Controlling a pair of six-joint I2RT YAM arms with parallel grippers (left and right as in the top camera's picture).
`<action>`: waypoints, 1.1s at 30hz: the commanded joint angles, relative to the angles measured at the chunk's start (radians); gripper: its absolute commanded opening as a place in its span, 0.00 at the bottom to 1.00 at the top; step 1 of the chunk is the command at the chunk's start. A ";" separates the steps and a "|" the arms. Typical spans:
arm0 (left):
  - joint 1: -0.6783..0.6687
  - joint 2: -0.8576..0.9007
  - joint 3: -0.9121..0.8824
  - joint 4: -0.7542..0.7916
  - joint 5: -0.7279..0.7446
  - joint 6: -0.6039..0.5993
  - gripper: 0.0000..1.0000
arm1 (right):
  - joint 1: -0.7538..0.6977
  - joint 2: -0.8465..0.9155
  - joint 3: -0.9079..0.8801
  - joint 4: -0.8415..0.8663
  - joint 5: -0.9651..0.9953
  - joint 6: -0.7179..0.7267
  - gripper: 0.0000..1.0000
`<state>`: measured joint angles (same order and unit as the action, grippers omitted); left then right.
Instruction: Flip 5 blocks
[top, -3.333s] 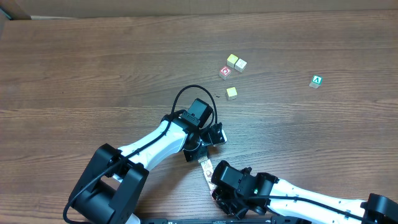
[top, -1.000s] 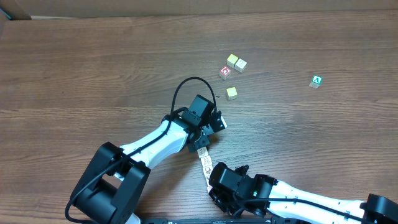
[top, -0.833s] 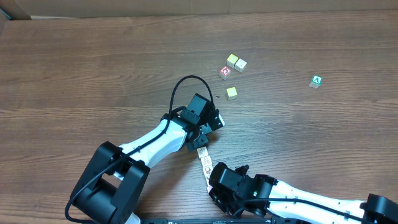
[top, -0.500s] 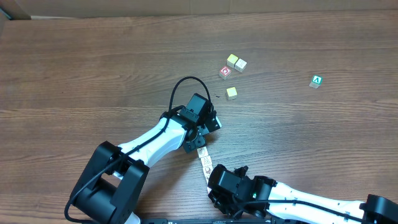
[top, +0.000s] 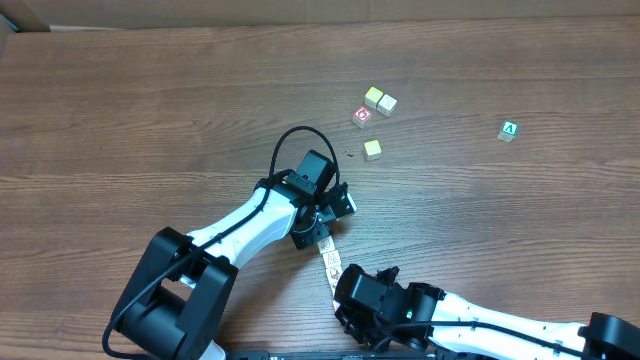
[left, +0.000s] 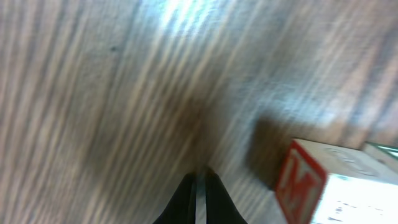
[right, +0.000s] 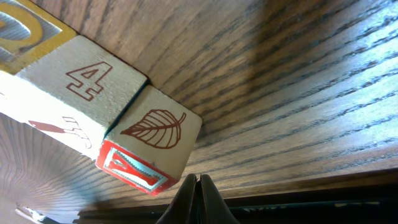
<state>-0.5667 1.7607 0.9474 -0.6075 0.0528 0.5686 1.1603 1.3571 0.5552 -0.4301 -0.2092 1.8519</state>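
Both hands are pressed shut and hold nothing. The left hand (left: 198, 182) hangs low over the table (top: 150, 100), and a block with a red M (left: 305, 180) sits just beside its tips. The right hand (right: 197, 185) has the row of blocks (top: 328, 262) right in front of its tips, with the leaf block (right: 155, 134) nearest. I think the flipping is only starting. Next, a shut tip must tip one block over gently and not bump its neighbours. I see no box or bowl anywhere.
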 joint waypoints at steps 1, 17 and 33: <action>-0.006 0.087 -0.080 -0.042 0.124 0.039 0.04 | 0.006 0.003 0.000 0.003 0.011 0.005 0.04; -0.009 0.087 -0.068 -0.040 0.132 0.038 0.04 | 0.006 0.003 0.000 0.011 0.016 0.005 0.04; -0.039 0.087 -0.057 -0.016 0.132 0.038 0.04 | 0.006 0.003 0.000 0.011 0.019 0.005 0.04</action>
<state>-0.5842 1.7630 0.9489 -0.6132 0.1558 0.5842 1.1603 1.3571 0.5552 -0.4225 -0.2024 1.8519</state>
